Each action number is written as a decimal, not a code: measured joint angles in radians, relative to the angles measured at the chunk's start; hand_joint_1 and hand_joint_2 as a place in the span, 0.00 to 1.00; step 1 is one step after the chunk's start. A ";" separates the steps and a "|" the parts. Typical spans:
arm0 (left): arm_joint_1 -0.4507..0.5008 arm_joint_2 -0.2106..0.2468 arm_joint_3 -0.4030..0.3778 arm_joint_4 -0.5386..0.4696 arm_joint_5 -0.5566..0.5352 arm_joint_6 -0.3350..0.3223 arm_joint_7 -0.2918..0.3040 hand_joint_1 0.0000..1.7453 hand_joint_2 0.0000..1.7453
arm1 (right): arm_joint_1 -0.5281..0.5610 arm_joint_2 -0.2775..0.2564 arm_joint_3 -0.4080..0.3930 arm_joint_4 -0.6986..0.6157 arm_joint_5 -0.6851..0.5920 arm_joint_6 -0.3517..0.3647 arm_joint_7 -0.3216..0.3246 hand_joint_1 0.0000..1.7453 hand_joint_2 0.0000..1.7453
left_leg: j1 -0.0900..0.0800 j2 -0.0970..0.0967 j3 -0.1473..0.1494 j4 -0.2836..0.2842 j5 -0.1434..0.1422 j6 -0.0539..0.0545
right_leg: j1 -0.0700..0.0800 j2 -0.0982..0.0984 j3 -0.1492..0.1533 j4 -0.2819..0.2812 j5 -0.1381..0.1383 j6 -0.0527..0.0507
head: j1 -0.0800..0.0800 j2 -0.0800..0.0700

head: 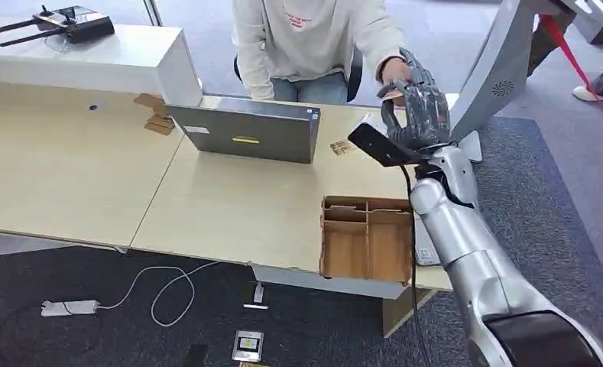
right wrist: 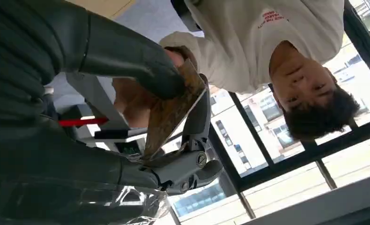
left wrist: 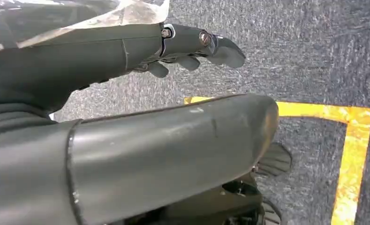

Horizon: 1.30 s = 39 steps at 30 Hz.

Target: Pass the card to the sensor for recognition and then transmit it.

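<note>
Right hand (right wrist: 173, 117) around card (right wrist: 171, 112), beside person's (head: 313, 38) red-lettered sweatshirt.

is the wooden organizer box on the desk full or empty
Empty, as far as the head view shows: the wooden organizer at the desk's near edge has bare compartments.

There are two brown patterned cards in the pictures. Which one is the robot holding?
The card pinched in the right hand, raised toward the person. The other card lies flat on the table beside the laptop.
</note>
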<state>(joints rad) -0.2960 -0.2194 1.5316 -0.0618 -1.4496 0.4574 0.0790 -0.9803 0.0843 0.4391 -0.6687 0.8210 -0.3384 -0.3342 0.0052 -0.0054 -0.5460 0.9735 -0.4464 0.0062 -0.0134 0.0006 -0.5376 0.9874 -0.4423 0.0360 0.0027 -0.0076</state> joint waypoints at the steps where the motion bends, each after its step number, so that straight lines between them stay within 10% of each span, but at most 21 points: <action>1: -0.001 -0.001 0.000 0.000 0.000 0.000 0.000 0.00 0.00 | 0.000 0.000 0.000 0.001 -0.001 0.000 0.000 1.00 1.00 | 0.000 0.000 0.000 0.000 0.000 0.000 | 0.000 0.000 0.000 0.000 0.000 0.000 | 0.000 0.000; 20: -0.002 -0.004 0.000 0.000 0.019 0.000 0.001 0.00 0.00 | -0.001 -0.068 -0.008 -0.027 -0.124 -0.016 0.035 1.00 1.00 | 0.000 0.000 0.000 0.000 0.000 0.000 | 0.000 0.000 0.000 0.000 0.000 0.000 | 0.000 0.000; 39: 0.006 -0.005 0.000 0.000 0.135 0.000 0.005 0.00 0.00 | 0.149 -0.344 -0.140 -0.141 -0.240 0.010 0.079 1.00 1.00 | 0.000 0.000 0.000 0.001 0.000 0.000 | 0.000 0.000 -0.001 -0.001 0.001 0.000 | 0.000 0.000</action>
<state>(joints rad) -0.2898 -0.2247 1.5316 -0.0618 -1.3146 0.4574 0.0835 -0.8317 -0.2601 0.2991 -0.8099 0.5806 -0.3288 -0.2552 0.0048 -0.0056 -0.5462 0.9743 -0.4467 0.0063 -0.0136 0.0007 -0.5381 0.9866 -0.4417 0.0359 0.0023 -0.0076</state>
